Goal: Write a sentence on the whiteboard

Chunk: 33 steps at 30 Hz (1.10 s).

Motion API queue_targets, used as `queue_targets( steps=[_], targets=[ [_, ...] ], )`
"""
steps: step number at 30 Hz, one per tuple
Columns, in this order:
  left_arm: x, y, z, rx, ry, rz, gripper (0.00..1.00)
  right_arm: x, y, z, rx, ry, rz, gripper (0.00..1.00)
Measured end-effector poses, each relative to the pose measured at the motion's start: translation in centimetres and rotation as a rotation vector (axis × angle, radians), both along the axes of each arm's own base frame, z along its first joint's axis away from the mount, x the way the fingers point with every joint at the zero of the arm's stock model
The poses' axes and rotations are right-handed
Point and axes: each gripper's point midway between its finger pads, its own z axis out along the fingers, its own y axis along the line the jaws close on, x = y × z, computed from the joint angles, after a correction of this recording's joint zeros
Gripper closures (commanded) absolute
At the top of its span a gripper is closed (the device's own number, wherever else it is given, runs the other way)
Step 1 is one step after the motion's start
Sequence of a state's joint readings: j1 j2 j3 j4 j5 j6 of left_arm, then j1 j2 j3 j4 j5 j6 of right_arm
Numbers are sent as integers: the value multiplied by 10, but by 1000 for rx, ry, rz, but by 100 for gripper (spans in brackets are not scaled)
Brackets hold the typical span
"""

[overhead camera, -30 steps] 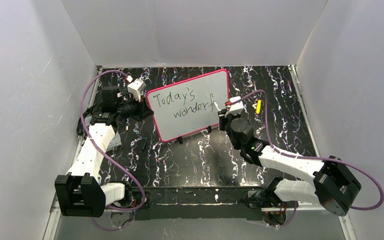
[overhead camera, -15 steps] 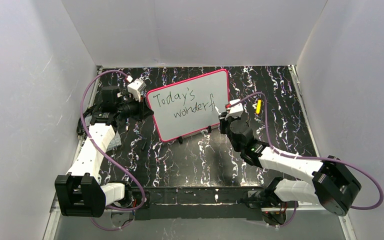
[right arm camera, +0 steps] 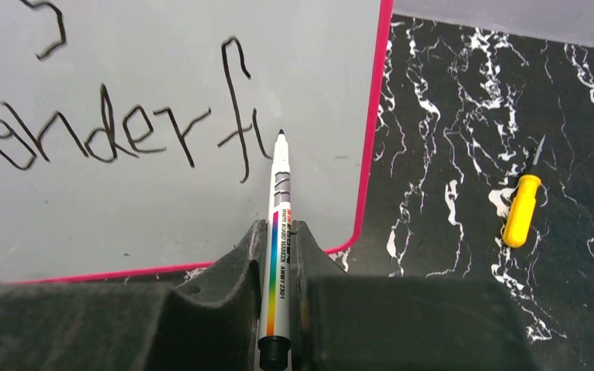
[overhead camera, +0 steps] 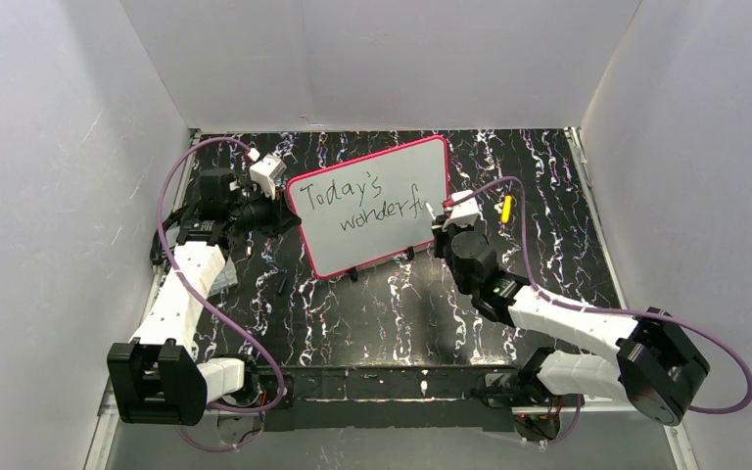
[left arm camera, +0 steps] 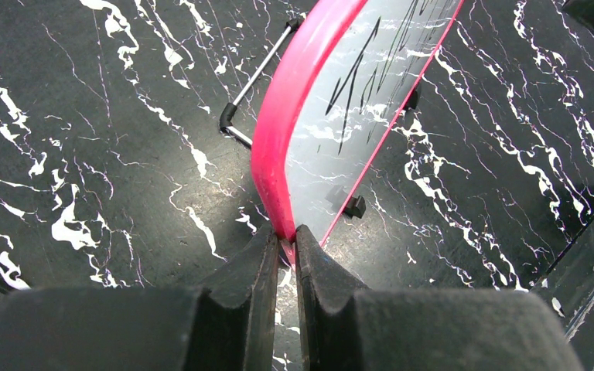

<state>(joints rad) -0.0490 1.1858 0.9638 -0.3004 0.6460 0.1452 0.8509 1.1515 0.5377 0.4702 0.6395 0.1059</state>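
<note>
Top view: pink-framed whiteboard (overhead camera: 392, 235) stands propped mid-table (overhead camera: 382, 313), its black sentence (overhead camera: 367, 201) in two lines. Left wrist: left gripper (left arm camera: 287, 239) pinches the frame's edge. Right wrist: right gripper (right arm camera: 278, 228) clamps a marker (right arm camera: 280, 193), tip at the last stroke; a yellow-handled tool (right arm camera: 521, 209) lies nearby

top: overhead from behind, far | wrists: close, forward-facing | shared: whiteboard (overhead camera: 364, 245)

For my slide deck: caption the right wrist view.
Right gripper holds a marker, tip by the unfinished sentence on the pink-framed whiteboard.
</note>
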Motion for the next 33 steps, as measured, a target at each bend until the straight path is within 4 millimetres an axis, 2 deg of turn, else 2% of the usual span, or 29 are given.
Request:
queue_targets(
  steps=[5, 11, 22, 33],
  targets=[
    [0, 0, 0, 0, 0, 0, 100, 5, 3, 19, 8, -37, -1, 99],
    [0, 0, 0, 0, 0, 0, 100, 6, 3, 23, 11, -47, -4, 99],
    [0, 0, 0, 0, 0, -1, 100, 5, 3, 18, 11, -35, -6, 99],
    [0, 0, 0, 0, 0, -1, 100, 0, 0, -3, 12, 12, -11, 99]
  ],
)
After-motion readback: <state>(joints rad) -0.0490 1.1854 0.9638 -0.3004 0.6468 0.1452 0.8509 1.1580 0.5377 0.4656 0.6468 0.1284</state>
